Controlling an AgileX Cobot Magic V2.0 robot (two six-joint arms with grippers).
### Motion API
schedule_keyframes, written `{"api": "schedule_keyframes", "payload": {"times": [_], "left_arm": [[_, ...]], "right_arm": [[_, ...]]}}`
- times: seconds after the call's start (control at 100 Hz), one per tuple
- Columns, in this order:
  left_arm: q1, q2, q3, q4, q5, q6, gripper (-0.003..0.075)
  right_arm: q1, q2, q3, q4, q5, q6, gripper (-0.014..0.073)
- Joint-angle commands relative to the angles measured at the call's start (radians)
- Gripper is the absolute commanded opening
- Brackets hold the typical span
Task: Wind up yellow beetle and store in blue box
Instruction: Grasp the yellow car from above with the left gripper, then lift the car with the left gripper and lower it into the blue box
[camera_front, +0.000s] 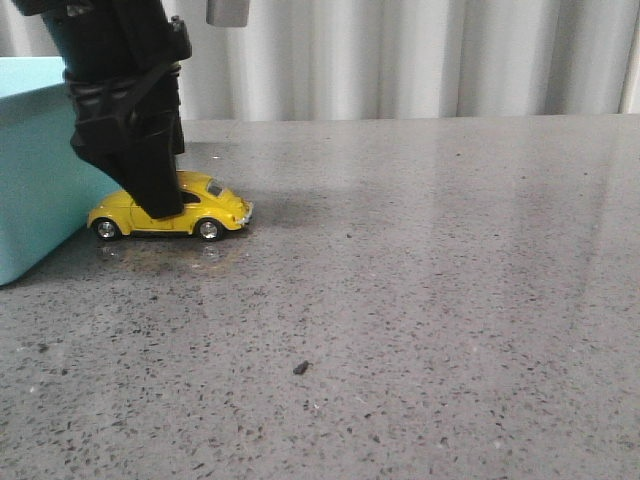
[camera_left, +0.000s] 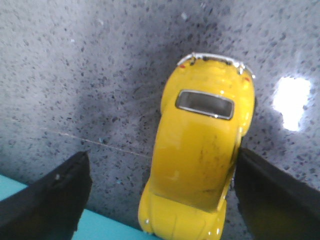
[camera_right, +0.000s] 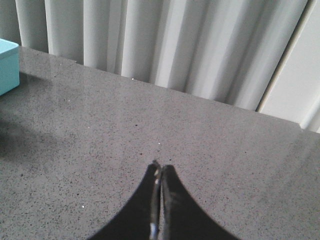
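The yellow beetle (camera_front: 222, 209) stands on its wheels on the grey table, right beside the blue box (camera_front: 35, 170) at the far left. My left gripper (camera_front: 162, 203) is down over the beetle's middle and open. In the left wrist view the beetle (camera_left: 200, 135) lies between the fingers of the left gripper (camera_left: 161, 165): one finger (camera_left: 270, 195) is against its side and the other finger (camera_left: 55, 195) stands well apart from it. A strip of the box (camera_left: 100, 227) shows under the car's end. My right gripper (camera_right: 159, 172) is shut and empty above bare table.
The speckled grey table (camera_front: 430, 300) stretches to the right of the car. A small dark speck (camera_front: 300, 367) lies near the front. White pleated curtains (camera_front: 420, 50) close off the back. A corner of the box (camera_right: 7, 65) shows in the right wrist view.
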Motion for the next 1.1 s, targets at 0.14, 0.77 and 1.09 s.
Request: {"api": "schedule_keyframes", "payload": {"times": [0.14,0.77,1.09], "left_arm": [[0.051,-0.019,-0.032,-0.158,-0.032,0.111,0.0553],[0.057,0.010,-0.034,-0.256,-0.025,0.150,0.0187],[0.057,0.004,-0.272,-0.337,-0.032,0.146,0.0040]], "right_arm": [[0.004,0.011,-0.015,-0.017,-0.073,-0.011,-0.0052],[0.004,0.011,-0.015,-0.025,-0.073,-0.011,-0.0052],[0.004,0.011,-0.015,-0.025,-0.073,-0.011,-0.0052]]}}
